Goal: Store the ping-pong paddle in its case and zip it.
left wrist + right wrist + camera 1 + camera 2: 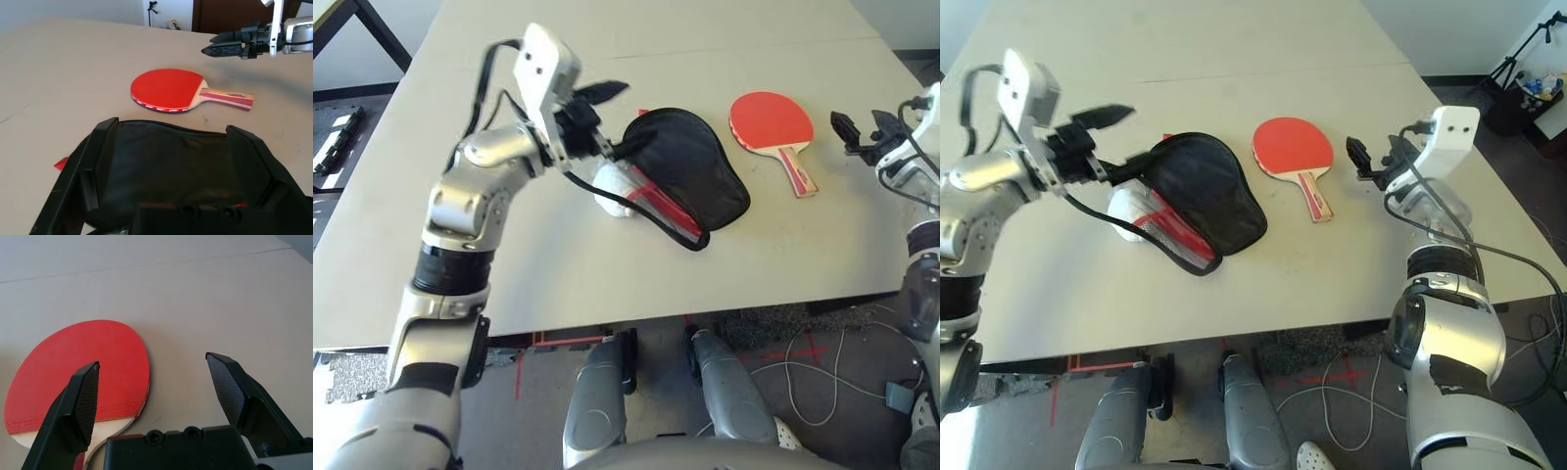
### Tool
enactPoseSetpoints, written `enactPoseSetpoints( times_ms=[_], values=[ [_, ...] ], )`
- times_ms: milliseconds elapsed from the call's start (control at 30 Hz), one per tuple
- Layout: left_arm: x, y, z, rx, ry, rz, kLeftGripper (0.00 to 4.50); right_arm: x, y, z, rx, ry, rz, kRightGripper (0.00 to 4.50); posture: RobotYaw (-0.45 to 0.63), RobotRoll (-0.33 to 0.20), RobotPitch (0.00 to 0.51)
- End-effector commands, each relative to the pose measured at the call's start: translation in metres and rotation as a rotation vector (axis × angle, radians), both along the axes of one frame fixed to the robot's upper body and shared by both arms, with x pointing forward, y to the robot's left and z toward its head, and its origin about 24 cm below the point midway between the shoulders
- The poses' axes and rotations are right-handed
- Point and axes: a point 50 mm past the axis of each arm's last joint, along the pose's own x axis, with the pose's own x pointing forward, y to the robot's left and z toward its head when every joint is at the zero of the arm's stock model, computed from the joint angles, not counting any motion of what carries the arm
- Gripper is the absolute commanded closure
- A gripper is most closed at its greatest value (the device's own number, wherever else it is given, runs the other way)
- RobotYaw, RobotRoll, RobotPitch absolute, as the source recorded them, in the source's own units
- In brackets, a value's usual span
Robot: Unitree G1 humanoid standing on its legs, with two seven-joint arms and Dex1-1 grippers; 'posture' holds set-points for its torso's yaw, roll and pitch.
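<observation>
The ping-pong paddle [769, 119] lies flat on the table [558, 274], red rubber face up, well outside the case, with its handle [797, 174] towards the robot. The soft case [690, 162] lies beside it, its black part spread next to the part with the mesh pocket [664, 206].

The thin fabric could fold or slide if the left gripper [172, 123] presses down on it instead of taking only an edge. The white plush ball [610, 184] sits against the mesh side, so it might get in the way when the case is lifted or closed. If the right gripper [152, 358] closes where it is now, it could catch the paddle by the rim of its blade, because one finger is above the rubber and the other is over the bare table; then the paddle may turn or slip away. Later, a handle put in crookedly could block the zipper.

Both grippers have their fingers spread wide, and neither one holds anything. The left is over the case, though I cannot tell whether a fingertip touches the fabric. The right is near the paddle, without any grip on it.
</observation>
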Motion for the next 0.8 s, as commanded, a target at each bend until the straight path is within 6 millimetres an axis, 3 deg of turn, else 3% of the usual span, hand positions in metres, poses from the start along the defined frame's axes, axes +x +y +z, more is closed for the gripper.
enactPoseSetpoints(
  times_ms=[33,267,467,800],
  values=[
    [0.000,-0.006,-0.012,0.034,0.025,-0.024,0.00,-0.004,0.014,0.003,-0.104,0.131,0.009,0.03,-0.08,0.000,0.223],
    [0.001,-0.009,-0.016,0.061,0.030,-0.044,0.00,-0.016,0.046,0.017,-0.098,0.338,0.044,0.03,-0.09,0.000,0.220],
    [0.001,-0.013,-0.017,0.075,0.022,-0.056,0.00,-0.017,0.056,0.011,-0.154,0.566,0.003,0.03,-0.09,0.000,0.214],
    [-0.002,-0.020,-0.018,0.079,0.014,-0.067,0.00,-0.001,0.065,-0.003,-0.155,0.680,-0.016,0.03,-0.07,0.000,0.215]
  ],
)
